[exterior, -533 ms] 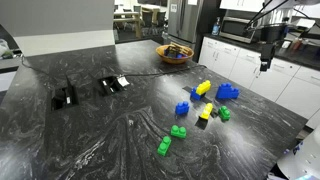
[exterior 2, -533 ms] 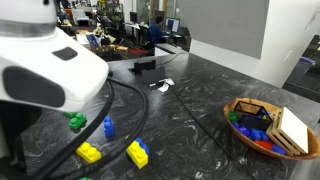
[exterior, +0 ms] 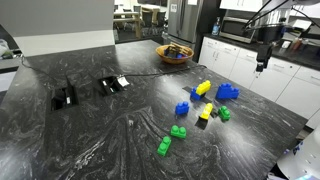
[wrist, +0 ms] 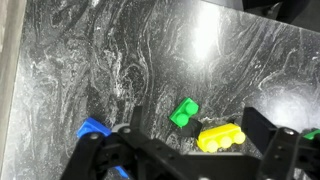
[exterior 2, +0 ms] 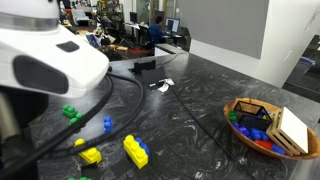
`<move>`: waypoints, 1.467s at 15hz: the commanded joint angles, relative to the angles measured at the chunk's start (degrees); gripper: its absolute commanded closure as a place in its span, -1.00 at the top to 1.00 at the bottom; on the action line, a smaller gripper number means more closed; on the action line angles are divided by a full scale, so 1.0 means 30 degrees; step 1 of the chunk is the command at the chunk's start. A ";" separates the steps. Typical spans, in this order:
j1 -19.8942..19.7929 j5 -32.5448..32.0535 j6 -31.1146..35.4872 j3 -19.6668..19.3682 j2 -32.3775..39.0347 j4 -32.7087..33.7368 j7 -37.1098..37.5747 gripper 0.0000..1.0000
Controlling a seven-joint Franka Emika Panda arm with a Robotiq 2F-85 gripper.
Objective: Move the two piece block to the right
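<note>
The two piece block is a small bright-blue studded block near the middle of the dark marble table; it also shows in an exterior view. My gripper hangs high above the table's far right edge, well away from it. In the wrist view the gripper is open and empty, looking down on a green block and a yellow block. A blue block lies at the left there; I cannot tell which blue one it is.
A wider blue block, yellow blocks and green blocks lie around the small one. A wooden bowl stands at the back. Black devices lie at the left.
The arm has shifted slightly in the close exterior view. The gripper stays high and open. The blocks have not moved.
</note>
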 commanded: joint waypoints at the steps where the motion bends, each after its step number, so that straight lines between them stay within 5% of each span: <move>1: -0.0158 -0.0646 0.2453 0.1819 0.1042 0.0309 0.1157 1.00; 9: 0.0304 -0.2556 0.5841 0.4829 0.5803 0.3105 0.5664 1.00; 18: 0.0566 -0.2293 0.5839 0.4550 0.5812 0.3009 0.5427 1.00; 22: 0.0916 -0.1694 0.4960 0.5360 0.7537 0.4302 0.8486 1.00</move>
